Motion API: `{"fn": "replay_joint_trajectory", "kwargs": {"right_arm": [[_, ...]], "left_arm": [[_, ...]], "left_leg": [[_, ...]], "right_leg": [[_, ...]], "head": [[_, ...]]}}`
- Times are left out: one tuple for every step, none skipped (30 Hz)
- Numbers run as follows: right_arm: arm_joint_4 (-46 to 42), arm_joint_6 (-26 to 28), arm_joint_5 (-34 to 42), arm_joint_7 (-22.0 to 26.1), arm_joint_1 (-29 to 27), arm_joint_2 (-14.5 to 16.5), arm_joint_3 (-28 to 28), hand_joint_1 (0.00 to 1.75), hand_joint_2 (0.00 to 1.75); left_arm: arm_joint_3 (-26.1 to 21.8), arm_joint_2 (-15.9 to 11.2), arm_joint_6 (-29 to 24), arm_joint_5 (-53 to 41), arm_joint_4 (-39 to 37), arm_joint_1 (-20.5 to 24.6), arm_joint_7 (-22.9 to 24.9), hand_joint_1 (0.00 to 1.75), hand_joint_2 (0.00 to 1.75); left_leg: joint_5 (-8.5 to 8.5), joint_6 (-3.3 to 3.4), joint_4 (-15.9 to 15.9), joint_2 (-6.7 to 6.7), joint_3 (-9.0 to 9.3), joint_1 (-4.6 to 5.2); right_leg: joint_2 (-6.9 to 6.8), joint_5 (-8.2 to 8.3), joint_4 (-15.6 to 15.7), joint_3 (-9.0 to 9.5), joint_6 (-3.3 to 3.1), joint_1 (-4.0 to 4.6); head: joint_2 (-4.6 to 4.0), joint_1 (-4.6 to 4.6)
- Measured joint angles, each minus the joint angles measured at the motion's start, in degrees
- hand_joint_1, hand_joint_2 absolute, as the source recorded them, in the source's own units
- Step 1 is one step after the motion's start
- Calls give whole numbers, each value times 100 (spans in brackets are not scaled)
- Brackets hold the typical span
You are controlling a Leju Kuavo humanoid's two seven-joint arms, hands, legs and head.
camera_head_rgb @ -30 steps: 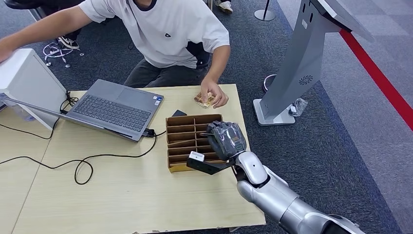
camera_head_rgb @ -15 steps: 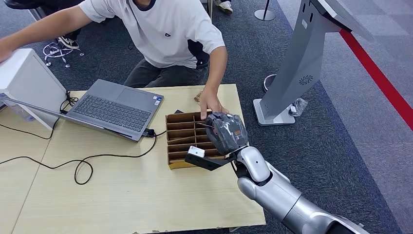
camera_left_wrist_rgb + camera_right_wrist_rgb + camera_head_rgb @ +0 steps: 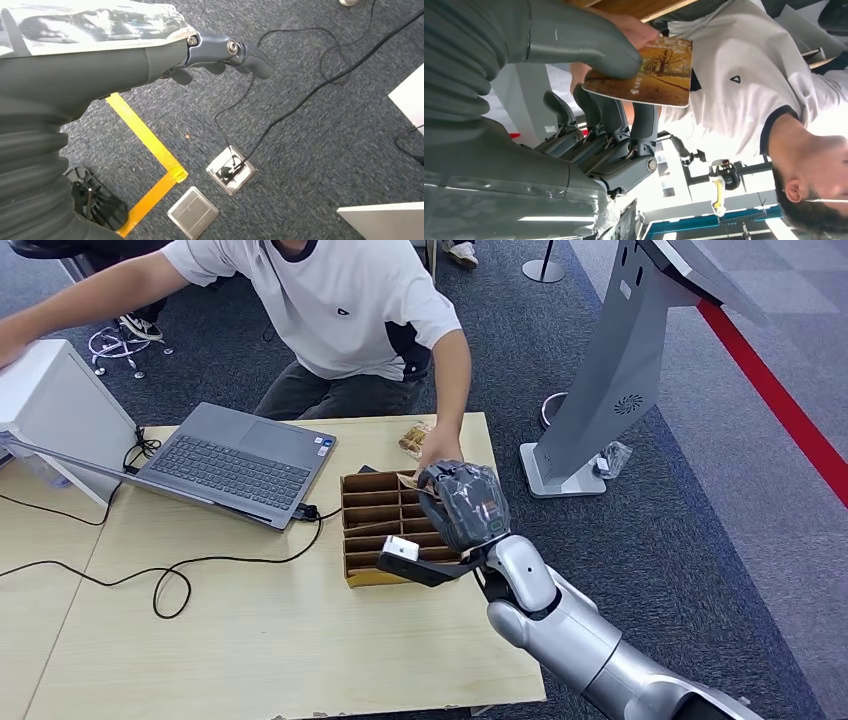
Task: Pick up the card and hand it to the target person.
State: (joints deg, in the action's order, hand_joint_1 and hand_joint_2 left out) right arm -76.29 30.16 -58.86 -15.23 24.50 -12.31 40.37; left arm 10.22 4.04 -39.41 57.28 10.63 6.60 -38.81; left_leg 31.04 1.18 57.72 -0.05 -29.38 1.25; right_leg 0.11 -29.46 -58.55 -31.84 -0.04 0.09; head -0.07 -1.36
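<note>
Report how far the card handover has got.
Done: the right hand has the card pinched under its thumb, above the slotted box. In hand: the person's hand is at the card. Left: releasing it.

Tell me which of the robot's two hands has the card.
The right hand: it pinches the card between thumb and fingers, raised over the divided box towards the person. The left hand hangs over the carpet, holding nothing.

Silver arm (image 3: 570,635), dark-grey robot hand (image 3: 462,505) w/ ribbed cover.
</note>
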Motion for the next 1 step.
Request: {"fn": "replay_joint_trajectory", "kwargs": {"right_arm": [[-4,0,-3,0,3,0,-1,148,175]], "left_arm": [[0,3,0,-2,0,0,-1,0,175]], "left_leg": [[0,0,0,0,0,0]], "right_leg": [[0,0,0,0,0,0]], "head": [[0,0]]}}
